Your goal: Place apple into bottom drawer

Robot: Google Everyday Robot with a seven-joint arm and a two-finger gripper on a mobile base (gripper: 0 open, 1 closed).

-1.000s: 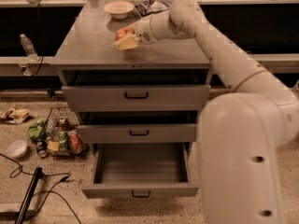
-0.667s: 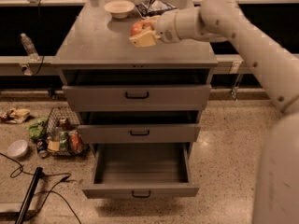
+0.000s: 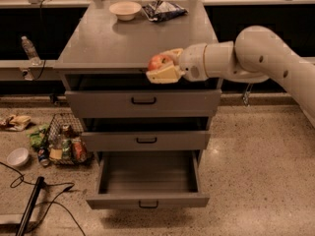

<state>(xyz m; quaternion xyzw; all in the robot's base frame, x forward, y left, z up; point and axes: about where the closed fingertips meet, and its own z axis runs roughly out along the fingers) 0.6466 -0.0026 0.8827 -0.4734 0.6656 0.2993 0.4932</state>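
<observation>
Camera view: the white arm reaches in from the right, and the cream two-finger gripper (image 3: 165, 70) hangs at the front edge of the grey metal cabinet top (image 3: 118, 43). Its fingers are clamped around the small round red apple with yellowish patches (image 3: 157, 62), up above the drawer fronts. Down low, the deep grey bottom drawer with the black handle (image 3: 147, 201) stands pulled out, bare floor showing. At the back of the top sits a round white bowl (image 3: 125, 10), contents hidden. On the floor, left, a wire basket (image 3: 66, 142) holds assorted packets.
</observation>
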